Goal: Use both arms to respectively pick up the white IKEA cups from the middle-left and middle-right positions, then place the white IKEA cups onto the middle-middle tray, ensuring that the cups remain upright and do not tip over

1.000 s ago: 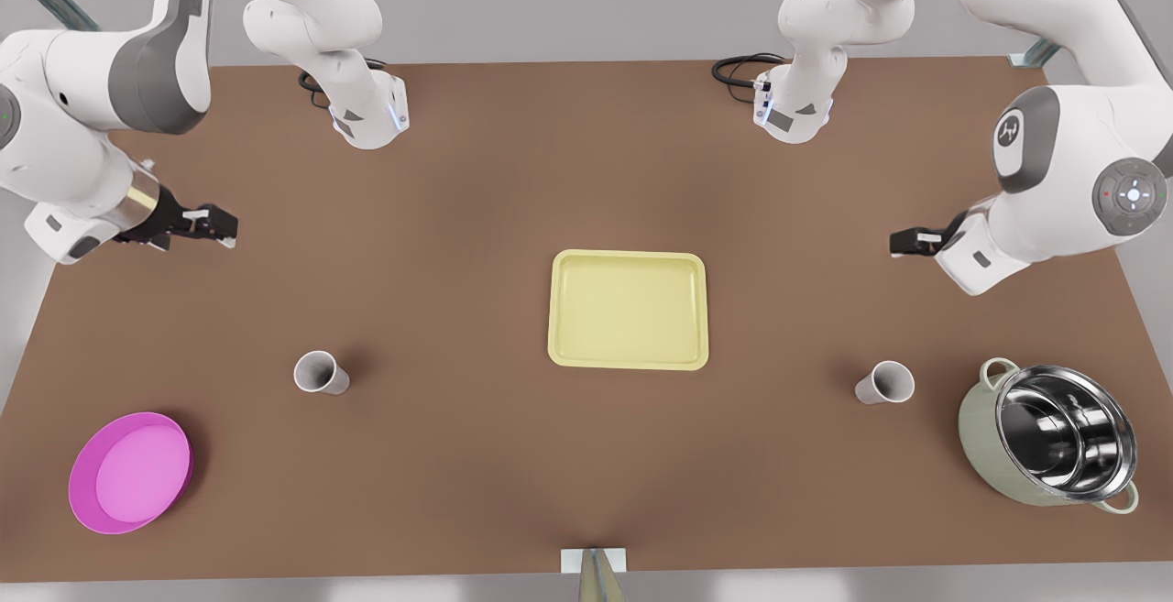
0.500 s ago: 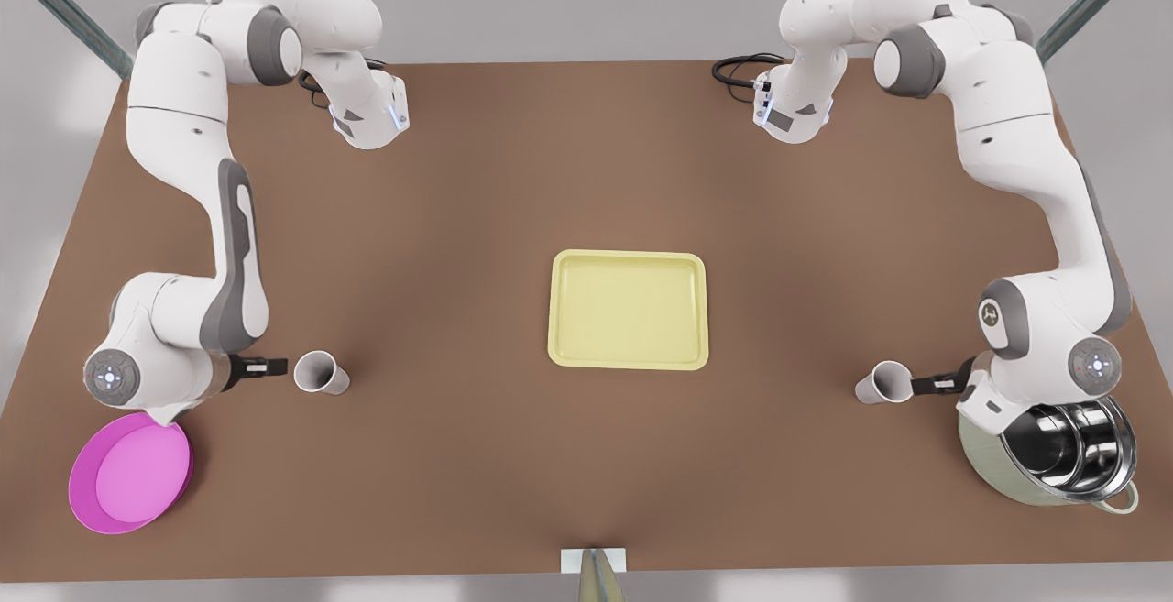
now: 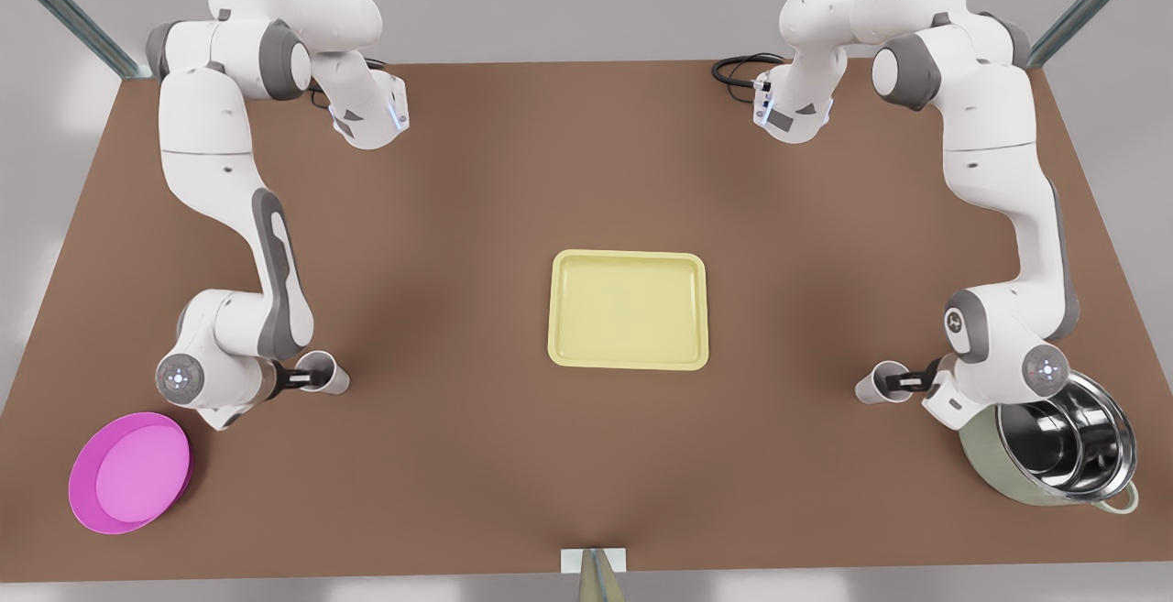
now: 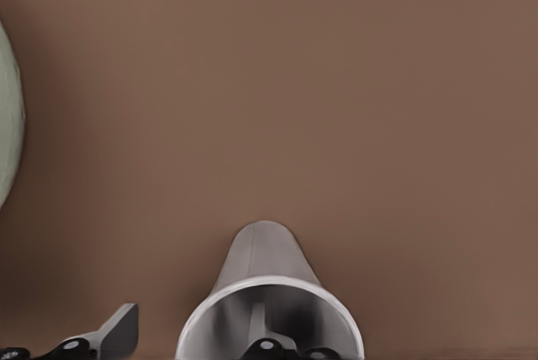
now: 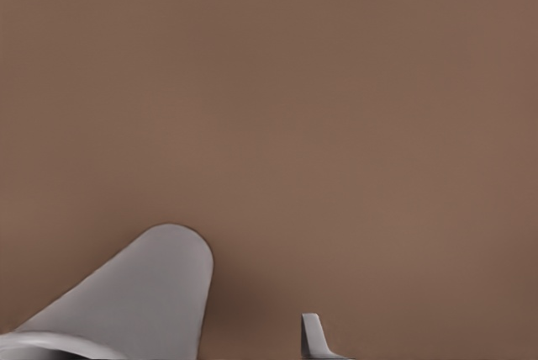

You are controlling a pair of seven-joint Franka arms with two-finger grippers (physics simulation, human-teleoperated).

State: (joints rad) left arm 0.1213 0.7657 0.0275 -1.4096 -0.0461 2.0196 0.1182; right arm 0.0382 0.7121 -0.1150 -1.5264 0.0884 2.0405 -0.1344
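Left claw (image 3: 896, 381), right claw (image 3: 310, 378) at smooth tapered cups (image 3: 335, 381) (image 3: 870, 390).

Two white cups (image 3: 323, 374) (image 3: 882, 383) upright flanking the yellow tray (image 3: 629, 310).

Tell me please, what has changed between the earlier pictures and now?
The left hand came down and inward to the cup at the front view's right, the right hand to the other cup. Neither cup is lifted. Both cups and the tray stayed put.
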